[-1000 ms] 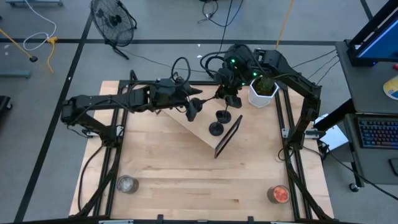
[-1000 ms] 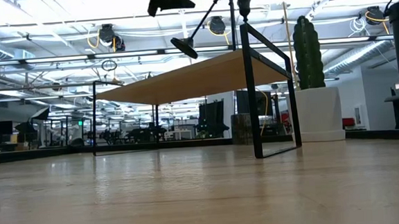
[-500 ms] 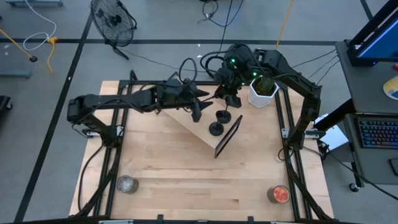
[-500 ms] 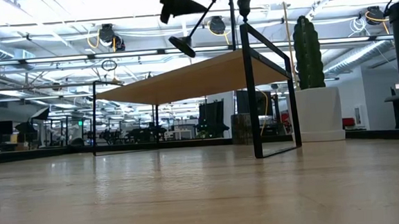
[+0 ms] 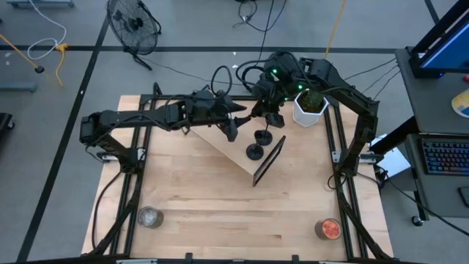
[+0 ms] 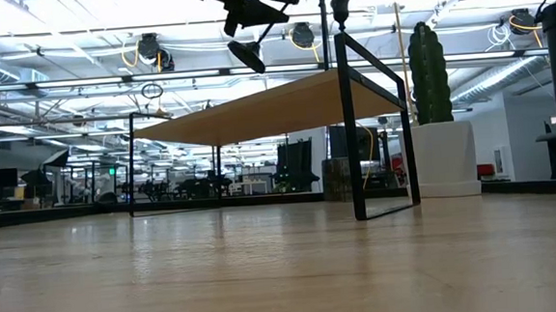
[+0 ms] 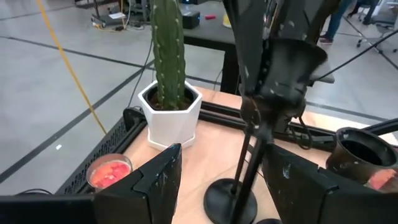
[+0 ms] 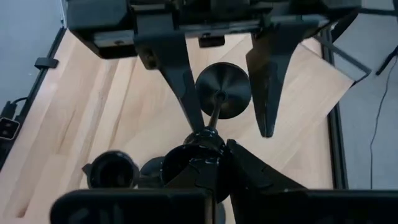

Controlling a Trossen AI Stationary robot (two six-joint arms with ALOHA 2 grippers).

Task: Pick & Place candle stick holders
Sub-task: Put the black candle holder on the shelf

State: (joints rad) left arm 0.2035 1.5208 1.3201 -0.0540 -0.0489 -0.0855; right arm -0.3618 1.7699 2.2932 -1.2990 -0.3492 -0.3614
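Observation:
A black candle stick holder is in the air over the small wooden shelf (image 5: 234,150). Its round base (image 8: 222,90) points toward the table's left and its cup (image 7: 292,62) toward the right. My right gripper (image 5: 262,114) is shut on the cup end. My left gripper (image 5: 233,123) is open. Its two fingers (image 8: 177,68) stand on either side of the base and stem without touching them. In the low view the base (image 6: 246,51) hangs high above the shelf top. Two more holders (image 5: 255,152) (image 5: 264,137) stand upright on the shelf on their bases. My right gripper pinches the holder's cup end (image 7: 287,74) between its two fingers, coming from the table's far right. The holder is lifted clear of the shelf. It is tilted, and its stem (image 8: 213,115) slopes down to the base on the left.
A cactus in a white pot (image 5: 311,108) stands at the far right, behind the shelf. The shelf has a black frame leg (image 5: 270,161) on its near right side. A silvery jar (image 5: 149,217) and an orange-filled jar (image 5: 329,229) stand near the table's near corners.
My left gripper has gone toward the table's right, up to the held holder. Its open fingers now stand around the base. The holder's base end has risen, so the holder lies closer to level in my right gripper.

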